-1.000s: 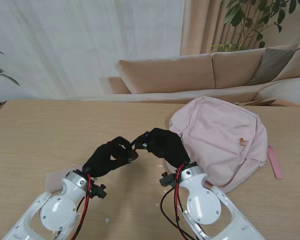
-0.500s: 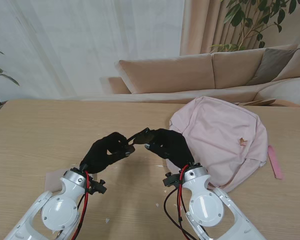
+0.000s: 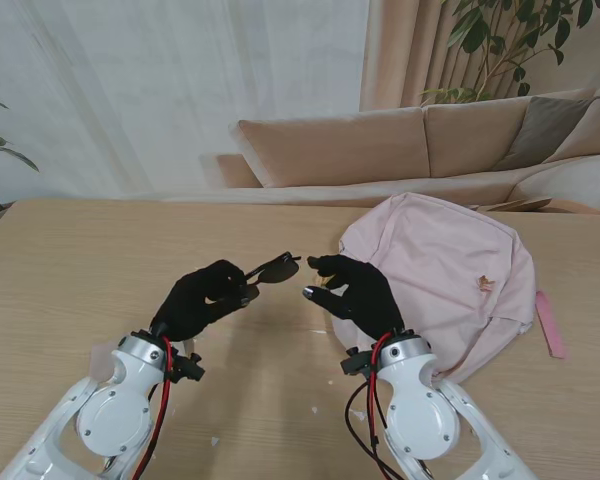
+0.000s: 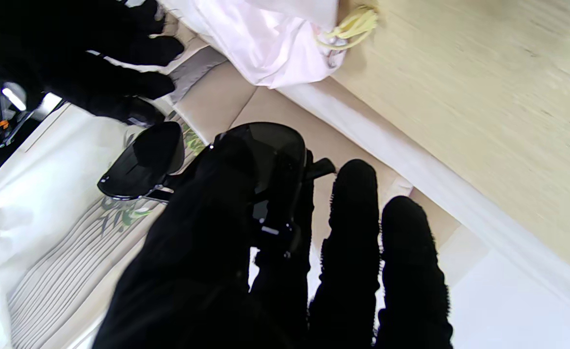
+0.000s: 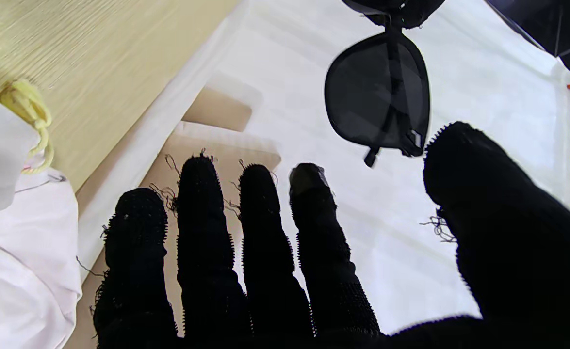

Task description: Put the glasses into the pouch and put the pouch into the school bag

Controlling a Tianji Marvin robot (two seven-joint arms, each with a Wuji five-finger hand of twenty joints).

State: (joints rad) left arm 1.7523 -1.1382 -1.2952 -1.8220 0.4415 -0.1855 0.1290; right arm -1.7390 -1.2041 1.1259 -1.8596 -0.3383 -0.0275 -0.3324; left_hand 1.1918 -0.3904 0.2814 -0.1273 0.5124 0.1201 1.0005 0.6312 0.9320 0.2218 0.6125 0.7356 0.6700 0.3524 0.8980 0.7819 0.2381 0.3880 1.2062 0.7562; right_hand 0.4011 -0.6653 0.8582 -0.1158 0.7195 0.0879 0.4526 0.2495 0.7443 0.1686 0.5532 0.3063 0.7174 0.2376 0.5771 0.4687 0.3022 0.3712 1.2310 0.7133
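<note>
Dark sunglasses [image 3: 271, 270] hang above the middle of the table, pinched at one end by my left hand [image 3: 205, 298], which is shut on them. In the left wrist view the sunglasses [image 4: 217, 160] sit between my thumb and fingers [image 4: 352, 232]. My right hand [image 3: 350, 290] hovers just right of the lenses with its fingers spread, touching nothing. The right wrist view shows the sunglasses [image 5: 379, 97] apart from its fingertips [image 5: 309, 179]. The pink school bag [image 3: 450, 280] lies at the right. A pale flat pouch [image 3: 102, 357] peeks out behind my left forearm, mostly hidden.
The bag's pink strap [image 3: 550, 325] trails toward the table's right edge, and a yellow zipper cord [image 5: 27, 111] hangs at the bag's edge. Bare wooden table [image 3: 100, 260] stretches to the left. A beige sofa [image 3: 380, 145] stands behind the far edge.
My right hand has let go of the sunglasses and drawn away to the right, opening its fingers. The left hand keeps them and has drawn them slightly to the left.
</note>
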